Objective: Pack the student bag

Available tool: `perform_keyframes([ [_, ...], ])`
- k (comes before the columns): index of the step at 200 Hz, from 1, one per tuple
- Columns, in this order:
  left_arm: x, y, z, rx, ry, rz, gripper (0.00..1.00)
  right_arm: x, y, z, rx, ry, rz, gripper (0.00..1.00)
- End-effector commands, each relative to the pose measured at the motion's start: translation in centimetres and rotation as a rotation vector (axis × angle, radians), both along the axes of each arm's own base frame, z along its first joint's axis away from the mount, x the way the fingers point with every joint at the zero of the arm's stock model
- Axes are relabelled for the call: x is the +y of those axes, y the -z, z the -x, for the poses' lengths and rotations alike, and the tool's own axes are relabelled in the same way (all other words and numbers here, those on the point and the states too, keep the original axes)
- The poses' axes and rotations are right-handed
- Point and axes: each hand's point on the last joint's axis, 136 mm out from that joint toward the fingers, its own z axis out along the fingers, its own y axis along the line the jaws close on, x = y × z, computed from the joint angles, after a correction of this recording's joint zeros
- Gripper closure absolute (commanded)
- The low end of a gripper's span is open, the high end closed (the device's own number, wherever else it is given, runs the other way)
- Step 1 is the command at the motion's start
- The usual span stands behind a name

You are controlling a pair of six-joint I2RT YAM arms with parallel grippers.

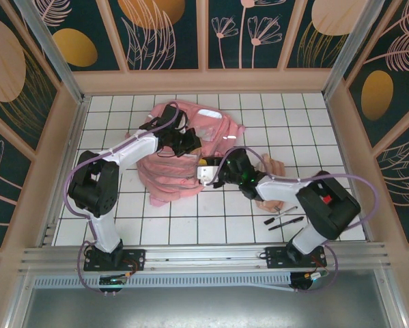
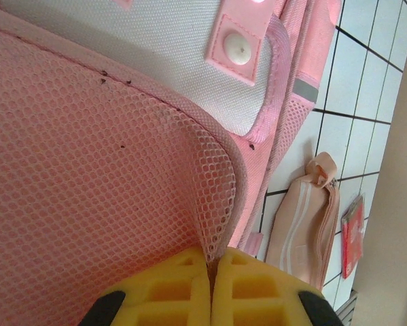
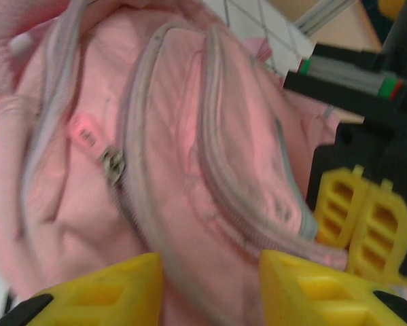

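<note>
On the tiled worktop (image 1: 293, 123), the left claw (image 2: 213, 270) pinches the mesh edge of the student bag (image 1: 166, 181) (fingers fully closed); the right claw (image 3: 210, 282) is part open over a zip seam, open tiles beyond

Large pink fabric backpack (image 2: 87, 170) with honeycomb mesh; white desk (image 1: 313, 130) with black grid lines; peach zip pouch (image 2: 298, 231), pale stripes.

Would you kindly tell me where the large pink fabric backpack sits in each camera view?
Top external: the large pink fabric backpack lies at centre, between both arms.
Left wrist: the backpack's mesh spans left and centre.
Right wrist: its zipped pockets span left and centre.
Shared landmark: the yellow left claw, pinched shut on the backpack's edge.
</note>
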Motion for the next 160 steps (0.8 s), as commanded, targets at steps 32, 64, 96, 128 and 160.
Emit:
perform_keyframes([
  [32,-0.2,-3.5,-0.3,-0.068,0.017,0.046,1.0,1.5,-1.5,-2.2,-0.21,0.087,-0.113,0.61],
  [64,0.3,-2.7,0.0,-0.033,0.028,0.015,1.0,2.2,0.4,0.3,-0.1,-0.065,-0.012,0.52],
  [96,0.6,-2.3,-0.1,-0.042,-0.007,0.025,1.0,2.0,2.3,0.7,-0.058,-0.113,0.096,0.37],
  [128,0.4,-2.2,0.6,-0.021,0.002,0.049,1.0,1.9,1.3,-2.0,-0.181,0.0,0.078,0.63],
  [160,0.7,-2.6,1.2,-0.044,0.031,0.038,0.81,1.4,-0.7,-4.0,-0.26,0.109,-0.029,0.88],
])
